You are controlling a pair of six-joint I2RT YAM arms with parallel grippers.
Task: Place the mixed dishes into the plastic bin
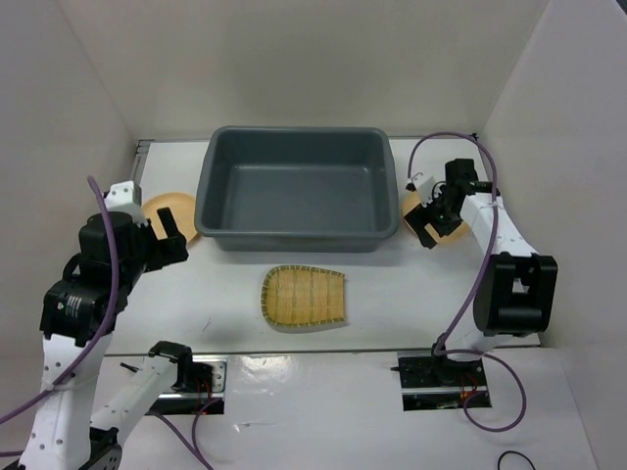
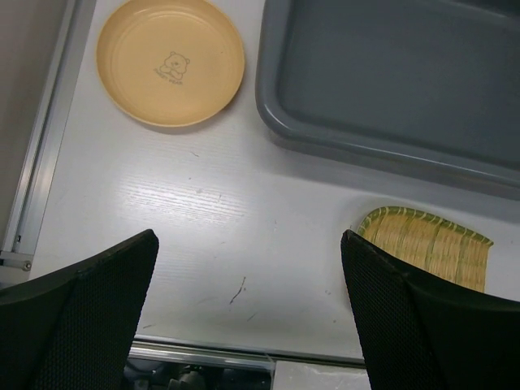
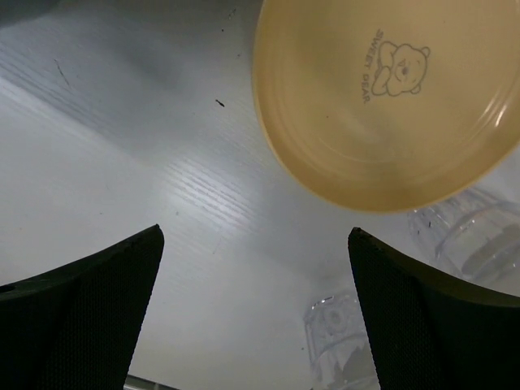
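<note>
The dark grey plastic bin (image 1: pixel 294 238) stands empty at the back centre; its rim (image 2: pixel 325 140) also shows in the left wrist view. One tan-orange plate (image 1: pixel 167 208) (image 2: pixel 171 61) lies left of the bin. The other plate (image 1: pixel 413 208) (image 3: pixel 390 97) lies right of it, partly hidden by my right gripper. The yellow-green fan-shaped dish (image 1: pixel 304 297) (image 2: pixel 431 244) lies in front of the bin. Two clear glass cups (image 3: pixel 337 337) (image 3: pixel 467 236) stand by the right plate. My left gripper (image 1: pixel 167 238) (image 2: pixel 248 240) is open and empty, above the table near the left plate. My right gripper (image 1: pixel 431 220) (image 3: pixel 256 236) is open and empty, over the right plate's edge.
White walls close in the table on the left, back and right. A metal rail (image 2: pixel 41 162) runs along the table's left edge. Purple cables (image 1: pixel 460 284) hang from both arms. Black mounting plates (image 1: pixel 436 377) sit at the near edge.
</note>
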